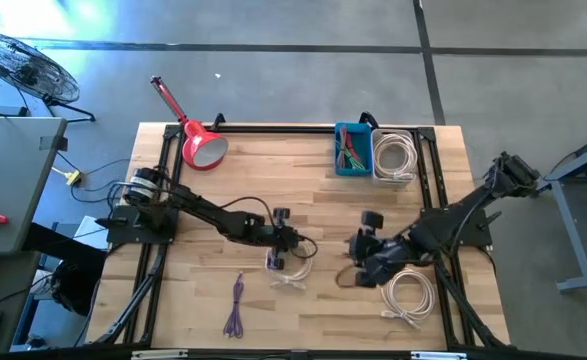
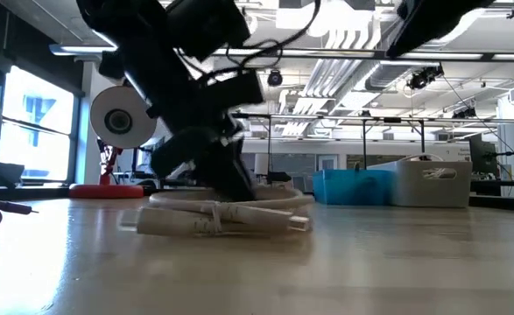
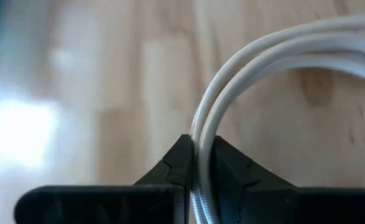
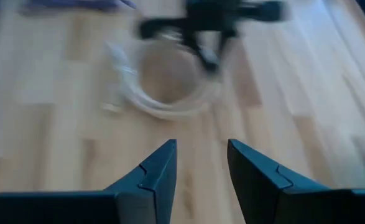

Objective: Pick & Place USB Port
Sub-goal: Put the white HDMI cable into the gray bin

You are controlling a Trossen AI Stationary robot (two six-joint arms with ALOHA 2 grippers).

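A coiled white USB cable (image 1: pixel 293 272) lies on the wooden table near its middle; the low view shows the coil (image 2: pixel 221 214) resting on the tabletop. My left gripper (image 3: pixel 199 155) is shut on it at the coil's far side (image 1: pixel 283 245). My right gripper (image 1: pixel 361 262) hovers open to the right of the coil, above the table, with nothing between its fingers (image 4: pixel 201 165). The right wrist view shows the coil (image 4: pixel 170 90) ahead of it. My left gripper pinches two white strands of the coil's loop (image 3: pixel 202 140) between its two fingers. The fingers (image 2: pixel 230 188) come slanting down from the table's left and far side and lie across the strands. The coil's lower part (image 2: pixel 213 223) rests on the table.
A second white cable coil (image 1: pixel 408 295) lies near the front right, close under my right arm. A purple cable (image 1: pixel 236 305) lies front left of centre. At the far edge stand a blue bin (image 1: pixel 353 150), a white bin of cable (image 1: pixel 395 155) and a red lamp (image 1: pixel 201 145).
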